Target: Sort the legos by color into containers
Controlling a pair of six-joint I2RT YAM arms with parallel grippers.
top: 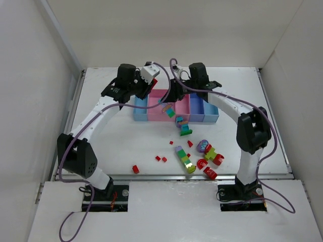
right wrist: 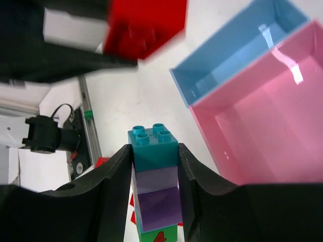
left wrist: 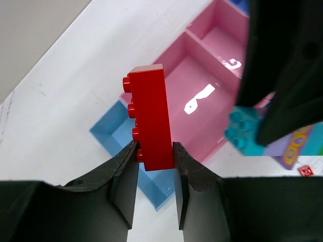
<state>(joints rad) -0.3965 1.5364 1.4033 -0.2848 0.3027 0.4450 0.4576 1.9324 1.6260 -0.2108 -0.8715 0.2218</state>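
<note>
My left gripper (left wrist: 155, 151) is shut on a red brick (left wrist: 150, 118) and holds it upright above the light blue end bin (left wrist: 117, 135), next to the wide pink bin (left wrist: 202, 75). My right gripper (right wrist: 155, 154) is shut on a stacked cluster (right wrist: 154, 171) of teal, two purple and green bricks, held in the air just in front of the pink bin (right wrist: 272, 121). In the top view both grippers (top: 153, 86) (top: 170, 101) meet over the left part of the container row (top: 212, 119), and the cluster (top: 169, 111) hangs there.
Loose legos lie in front of the bins: a teal-green cluster (top: 184, 128), a tall multicolour stack (top: 185, 159), a purple round piece (top: 203, 146), red pieces (top: 209, 173), small red singles (top: 160, 159) and a red brick (top: 135, 169). Enclosure walls stand on both sides.
</note>
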